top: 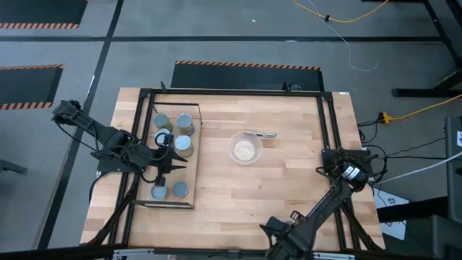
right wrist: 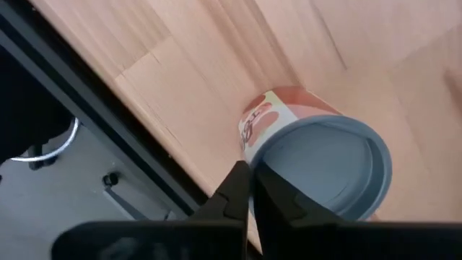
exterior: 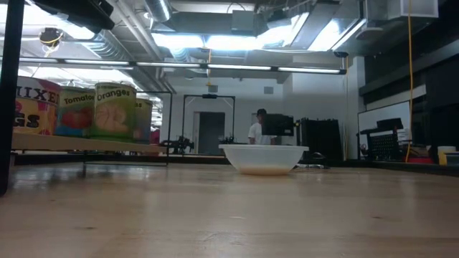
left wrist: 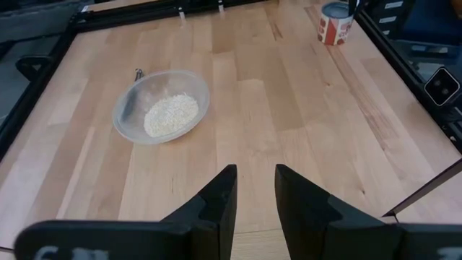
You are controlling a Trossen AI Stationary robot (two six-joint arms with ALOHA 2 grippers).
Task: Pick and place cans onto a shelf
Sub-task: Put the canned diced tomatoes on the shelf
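Note:
A can (right wrist: 317, 170) with a blue-grey top and a red-and-white side stands upright on the table by its front edge; it also shows far off in the left wrist view, as the can (left wrist: 333, 25). My right gripper (right wrist: 250, 196) points down at it, shut on its rim; in the high view my right gripper (top: 338, 167) hides it. Several other cans (top: 184, 144) stand on the shelf (top: 189, 170) at the table's left, labelled cans (exterior: 115, 111) in the low view. My left gripper (left wrist: 254, 195) hovers open over the shelf, holding nothing. My right gripper pinches the can's top rim (right wrist: 254, 160) between its two fingers, one finger (right wrist: 232, 189) outside the wall, the other (right wrist: 283, 206) over the recessed top. The fingers come from above, pointing down. The can stands upright with its base on the table.
A clear bowl of pale grains (top: 245, 149) sits mid-table, with a thin utensil (top: 264, 134) lying at its far rim. A black metal frame (top: 328, 123) runs along the table's edges, close beside the held can. Bare wood lies between bowl and shelf.

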